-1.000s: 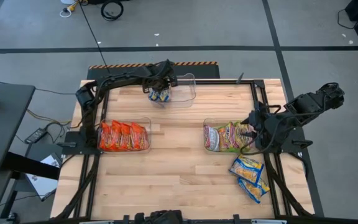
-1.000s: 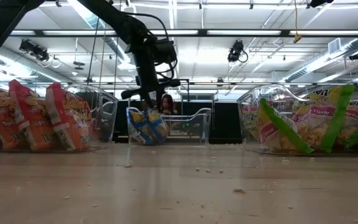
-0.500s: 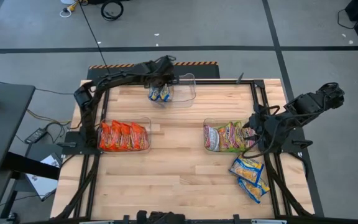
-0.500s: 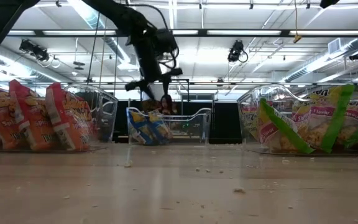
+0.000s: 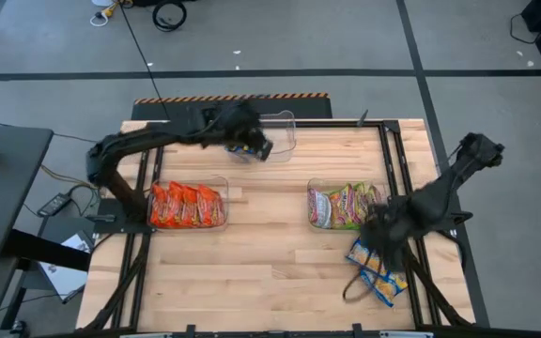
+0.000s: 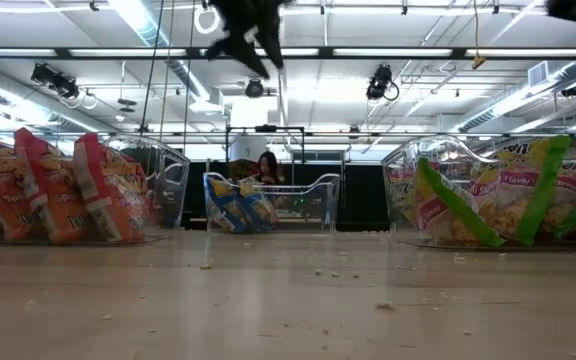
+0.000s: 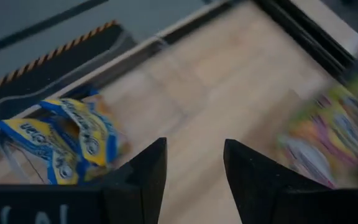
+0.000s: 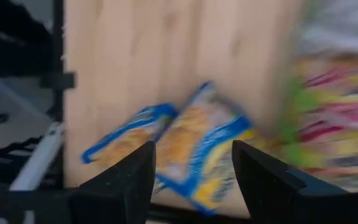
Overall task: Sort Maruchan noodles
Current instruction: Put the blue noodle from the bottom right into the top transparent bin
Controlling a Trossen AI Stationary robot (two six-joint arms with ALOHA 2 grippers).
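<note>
Two blue-and-yellow noodle packets (image 5: 389, 279) lie flat on the table's near right. My right gripper (image 8: 193, 149) hovers over them, open and empty, and they show between its fingers (image 8: 194, 152). My left gripper (image 5: 259, 148) is open and empty, raised high (image 6: 248, 30) above the far clear bin (image 5: 285, 131). Two blue-and-yellow packets (image 7: 61, 146) stand in that bin, leaning on its left wall (image 6: 238, 205). Orange-red packets (image 5: 186, 205) stand in a row in the left bin. Green-and-pink packets (image 5: 341, 207) fill the right bin.
The dark frame rails run along the table's right edge (image 5: 411, 188), close to the loose packets. Bare wood lies between the left and right bins and along the near edge (image 5: 252, 272). Crumbs dot the tabletop (image 6: 383, 305).
My left gripper has risen out of the far bin, leaving the blue-and-yellow packets standing there, and has swung a little toward the table's right. My right arm has swung from beside the right bin toward the near edge, ending over the two loose packets.
</note>
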